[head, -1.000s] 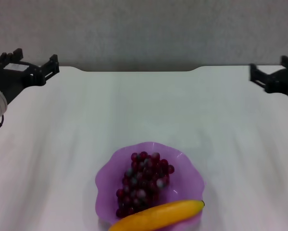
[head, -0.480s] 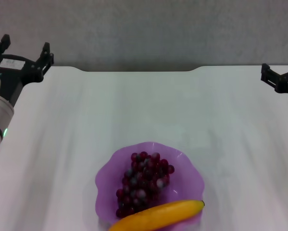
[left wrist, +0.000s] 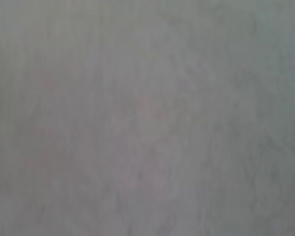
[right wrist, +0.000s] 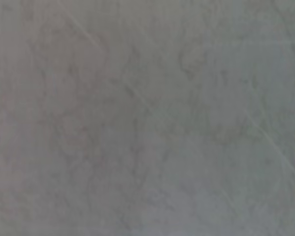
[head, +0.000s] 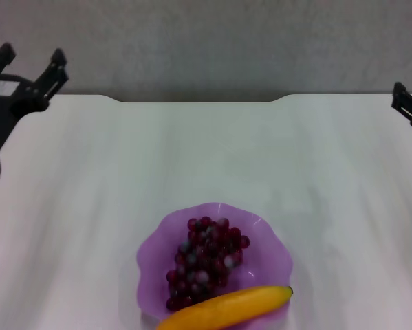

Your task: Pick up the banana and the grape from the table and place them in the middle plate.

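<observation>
The purple middle plate (head: 150,240) sits on the white table (head: 212,151) near its front edge. The bunch of dark red grapes (head: 206,261) lies inside the plate. The yellow banana (head: 226,309) rests across the plate's near rim, its dark tip pointing right. My left gripper (head: 30,58) is raised at the far left, open and empty, well away from the plate. My right gripper (head: 410,106) shows only partly at the far right edge. Both wrist views hold nothing but a blank grey surface.
A grey wall (head: 206,41) rises behind the table. The table's far edge has a shallow notch (head: 199,100) in the middle.
Both arms have drawn outward and upward, the left toward the upper left corner and the right nearly out past the right edge. Plate, grapes and banana have not moved.
</observation>
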